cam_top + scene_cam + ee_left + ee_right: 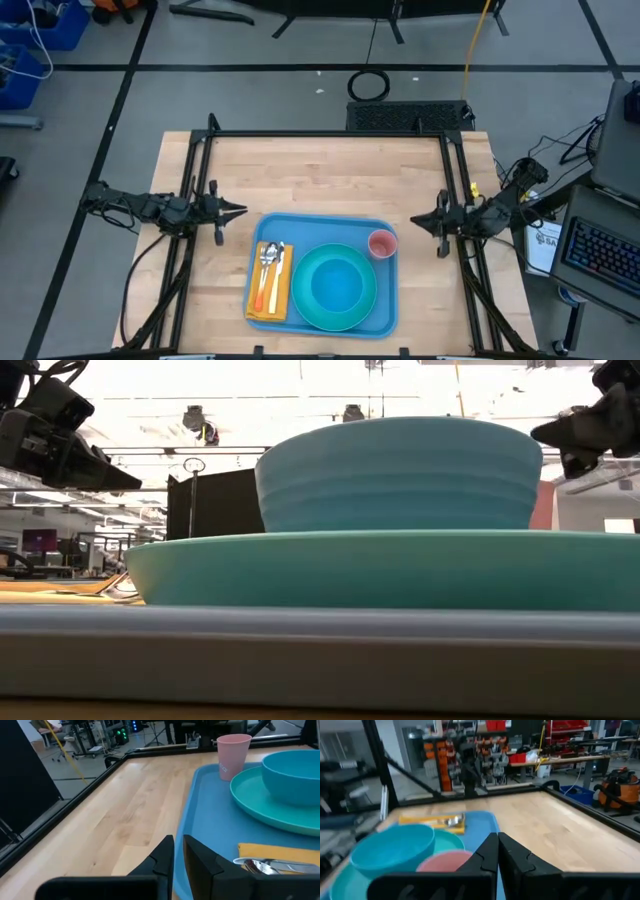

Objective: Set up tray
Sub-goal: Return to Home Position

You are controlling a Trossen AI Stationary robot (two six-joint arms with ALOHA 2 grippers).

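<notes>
The light-blue tray lies flat on the wooden table, toward its near edge. On it rest a turquoise plate with a blue bowl inside, a pink cup standing at the far right corner, and a yellow napkin carrying cutlery along the left side. My left gripper hovers slightly open just left of the tray's far left corner. My right gripper hovers shut just right of the cup. Neither touches anything.
Bare wood stretches across the far half of the table. A black frame rail runs along the far edge, with uprights on both sides. A keyboard and clutter sit beyond the right edge.
</notes>
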